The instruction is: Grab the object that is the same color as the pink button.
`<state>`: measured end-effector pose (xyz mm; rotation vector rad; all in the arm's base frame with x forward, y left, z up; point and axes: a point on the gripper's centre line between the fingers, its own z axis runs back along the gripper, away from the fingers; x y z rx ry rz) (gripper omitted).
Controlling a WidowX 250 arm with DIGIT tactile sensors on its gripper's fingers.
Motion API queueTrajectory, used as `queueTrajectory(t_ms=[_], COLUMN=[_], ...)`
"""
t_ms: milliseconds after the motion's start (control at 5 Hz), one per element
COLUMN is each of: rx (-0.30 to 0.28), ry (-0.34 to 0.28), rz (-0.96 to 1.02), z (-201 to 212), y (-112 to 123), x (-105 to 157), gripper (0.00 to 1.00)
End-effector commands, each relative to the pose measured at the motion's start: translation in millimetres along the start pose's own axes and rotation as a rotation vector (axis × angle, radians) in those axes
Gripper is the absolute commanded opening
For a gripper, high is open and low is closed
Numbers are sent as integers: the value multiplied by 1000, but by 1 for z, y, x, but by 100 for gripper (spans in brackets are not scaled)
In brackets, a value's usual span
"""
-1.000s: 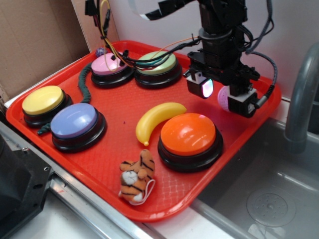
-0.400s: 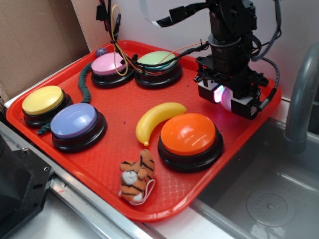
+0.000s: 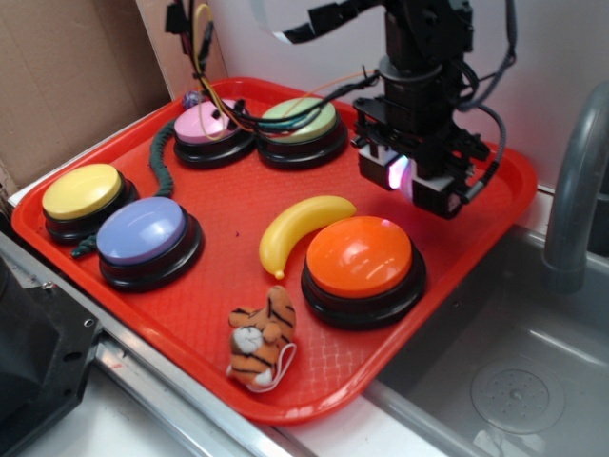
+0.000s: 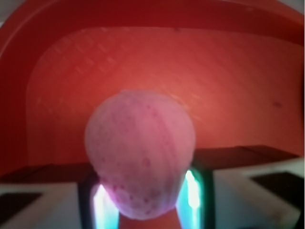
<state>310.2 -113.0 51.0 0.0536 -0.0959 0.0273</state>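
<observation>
- Clamped on the pink ball [image 4: 139,160], the gripper [image 3: 411,179] hangs at the upper right of the exterior view, over the far right part of the red tray [image 3: 238,205]; the wrist view shows the ball squeezed between both fingers.
- At far left sits a yellow button [image 3: 83,190], with a lavender button [image 3: 142,231] just beside it.
- Upper centre holds the pink button [image 3: 207,124] beside a green button [image 3: 301,118].
- Lower centre: a tiger toy [image 3: 263,334], a banana [image 3: 300,227], an orange button [image 3: 360,257].
</observation>
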Motion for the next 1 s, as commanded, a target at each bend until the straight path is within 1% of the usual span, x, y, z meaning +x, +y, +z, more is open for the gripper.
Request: queueTrajectory(t_ms=[0,200,400,600,800], rx=[-49,-55,-50,-20,1], ry=[-49,-24,-10,-12,-31], rz=[100,120,183,224,270], z=[79,95,97,93,93], y=[71,110,136,148,149], x=[-27,-50,-67,-77,-81], gripper=[0,0,0,0,0])
